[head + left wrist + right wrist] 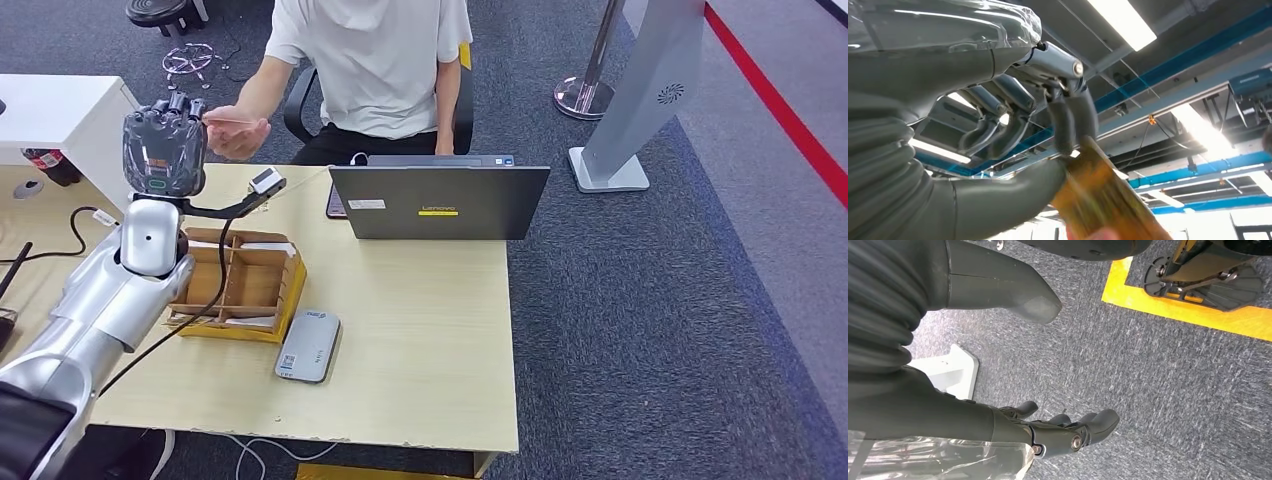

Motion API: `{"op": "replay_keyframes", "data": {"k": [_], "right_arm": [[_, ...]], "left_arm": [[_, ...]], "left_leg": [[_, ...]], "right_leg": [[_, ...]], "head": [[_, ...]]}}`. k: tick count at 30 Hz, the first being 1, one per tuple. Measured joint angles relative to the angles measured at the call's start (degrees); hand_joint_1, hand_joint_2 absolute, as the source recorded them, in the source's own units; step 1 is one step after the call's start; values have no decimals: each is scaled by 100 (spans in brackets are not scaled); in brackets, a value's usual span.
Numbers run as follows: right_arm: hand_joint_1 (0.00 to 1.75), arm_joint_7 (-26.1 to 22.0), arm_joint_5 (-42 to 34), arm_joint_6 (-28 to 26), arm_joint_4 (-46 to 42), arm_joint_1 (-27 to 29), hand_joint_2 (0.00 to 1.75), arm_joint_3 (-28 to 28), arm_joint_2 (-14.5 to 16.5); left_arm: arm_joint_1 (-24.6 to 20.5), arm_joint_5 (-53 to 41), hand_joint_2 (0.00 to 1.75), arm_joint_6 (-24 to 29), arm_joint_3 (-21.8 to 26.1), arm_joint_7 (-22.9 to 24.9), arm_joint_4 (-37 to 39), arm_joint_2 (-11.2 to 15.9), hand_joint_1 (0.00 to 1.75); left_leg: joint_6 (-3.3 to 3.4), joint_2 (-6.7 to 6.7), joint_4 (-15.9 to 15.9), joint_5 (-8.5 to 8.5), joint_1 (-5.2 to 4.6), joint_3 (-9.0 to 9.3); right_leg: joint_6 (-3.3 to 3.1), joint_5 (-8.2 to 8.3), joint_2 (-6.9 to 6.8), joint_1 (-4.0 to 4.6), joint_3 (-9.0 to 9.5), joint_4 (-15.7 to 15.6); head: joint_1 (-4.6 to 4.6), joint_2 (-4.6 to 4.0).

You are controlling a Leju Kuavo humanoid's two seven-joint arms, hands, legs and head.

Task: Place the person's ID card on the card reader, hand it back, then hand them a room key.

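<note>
Grey carpet [640, 300] with a red stripe [775, 100], light wooden desk [420, 330], ceiling strip lights [1128, 25].

**3 cameras, 3 directions**

The head view looks forward and down over the table [420, 330] toward a seated person [370, 70]. The left wrist view faces upward at ceiling lights [1120, 22], close behind the left hand [1013, 125]. The right wrist view faces the carpet [1148, 370]. Head and left wrist views share that raised hand.

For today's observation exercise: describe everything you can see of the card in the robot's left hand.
The card is thin, flat and orange-yellow, blurred in the left wrist view, with no print legible. The left hand is raised over the desk's far edge and pinches it between thumb and fingers. In the head view it shows edge-on as a pale sliver beside the person's hand; at its lower end a person's fingertip seems to touch it.
</note>
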Motion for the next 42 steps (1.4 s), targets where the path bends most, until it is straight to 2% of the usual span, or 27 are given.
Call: {"op": "replay_keyframes", "data": {"k": [11,17,20,23,26,28,30,33,35,38,42], "right_arm": [[0,56,2,-194,52,-1,175,0,19],[0,63,-39,-215,62,5,175,0,20],[0,72,-88,-263,65,5,175,-5,27],[0,51,-185,-340,66,11,175,-35,50],[0,-41,-295,-431,69,26,175,-111,78],[0,-80,-331,-470,72,39,175,-158,89],[0,-93,-339,-488,75,46,175,-187,94],[0,-111,-366,-502,76,32,175,-234,99],[0,-163,-443,-534,76,22,175,-281,105],[0,-249,-561,-601,76,35,175,-377,126],[0,-289,-626,-621,79,49,175,-487,153]], "left_arm": [[75,3,175,223,263,-426,330,-41,0],[401,22,175,385,1002,-1021,257,-161,0],[726,278,175,402,1356,-1415,-77,-196,0],[1429,1181,175,407,1921,-2158,-817,-207,0],[2301,2531,175,407,2748,-3112,-1598,-202,0],[2812,3158,175,396,3306,-3582,-2011,-201,0],[3156,3358,175,376,3762,-3831,-2310,-208,0],[3449,3645,175,261,4197,-3951,-2610,-231,0],[3742,4516,175,-42,4487,-4098,-2810,-237,0],[4360,6164,175,-896,5204,-4612,-3010,-267,0],[4842,6887,175,-2065,6491,-5247,-3009,-499,0]], "left_leg": [[0,-1,-1,0,0,-3],[0,0,-1,0,0,-3],[-3,4,-3,-2,-1,-3],[-8,29,-9,-13,-1,2],[-10,58,-13,-27,-1,11],[-13,62,-14,-31,2,12],[-14,46,-14,-33,4,8],[-14,24,-17,-32,5,3],[-18,36,-20,-38,3,8],[-22,72,-22,-53,3,26],[-19,54,-21,-56,8,19]], "right_leg": [[0,0,-1,0,0,1],[0,0,2,0,-2,1],[-1,-1,5,0,0,1],[-2,-2,32,-1,-3,2],[-5,-9,60,-1,-8,1],[-7,-16,65,-1,-12,0],[-7,-22,52,0,-13,-1],[-8,-26,29,1,-3,1],[-9,-26,40,1,4,3],[-13,-31,75,1,4,2],[-11,-47,57,4,5,0]], "head": [[1,0],[0,0],[0,0],[3,0],[3,0],[-3,0],[-10,0],[-8,0],[-3,0],[-9,0],[-12,0]]}}
